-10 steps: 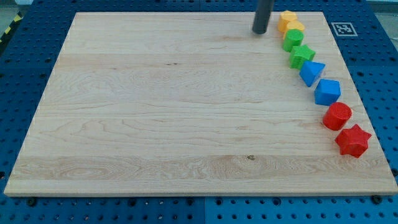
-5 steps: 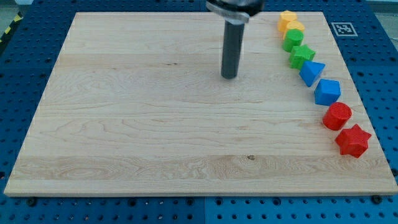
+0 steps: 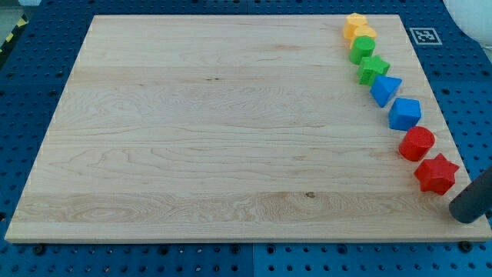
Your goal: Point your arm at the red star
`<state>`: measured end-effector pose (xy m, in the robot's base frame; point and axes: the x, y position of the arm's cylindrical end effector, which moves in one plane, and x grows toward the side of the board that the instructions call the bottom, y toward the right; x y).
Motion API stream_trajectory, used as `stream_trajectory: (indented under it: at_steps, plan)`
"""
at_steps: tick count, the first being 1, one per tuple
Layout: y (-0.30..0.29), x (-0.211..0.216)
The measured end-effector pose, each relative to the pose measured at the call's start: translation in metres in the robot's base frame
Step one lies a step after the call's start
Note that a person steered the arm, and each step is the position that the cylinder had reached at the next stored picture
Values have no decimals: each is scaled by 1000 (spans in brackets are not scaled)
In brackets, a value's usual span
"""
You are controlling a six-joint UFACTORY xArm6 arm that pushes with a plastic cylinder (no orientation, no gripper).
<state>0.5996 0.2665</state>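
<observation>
The red star [image 3: 436,174] lies near the wooden board's [image 3: 231,131] right edge, low in the view. It is the last in a curved row of blocks running up the right side. My tip [image 3: 463,218] is at the view's bottom right, just below and to the right of the red star, a small gap apart from it. The dark rod enters from the view's right edge.
Above the red star come a red cylinder [image 3: 417,144], a blue cube-like block [image 3: 404,114], a blue triangular block [image 3: 384,89], a green star [image 3: 373,71], a green block [image 3: 362,49] and two yellow blocks [image 3: 358,29]. A marker tag [image 3: 423,35] sits off the board's top right corner.
The rod moved from the board's top right, to the upper middle, and now to the bottom right beside the red star. No block has moved.
</observation>
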Motion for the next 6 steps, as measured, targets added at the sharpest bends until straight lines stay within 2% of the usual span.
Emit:
stream_trajectory:
  at_steps: [1,2,4,6]
  plan:
    - [13,4]
    - [70,-2]
    - [68,-29]
    - [45,-30]
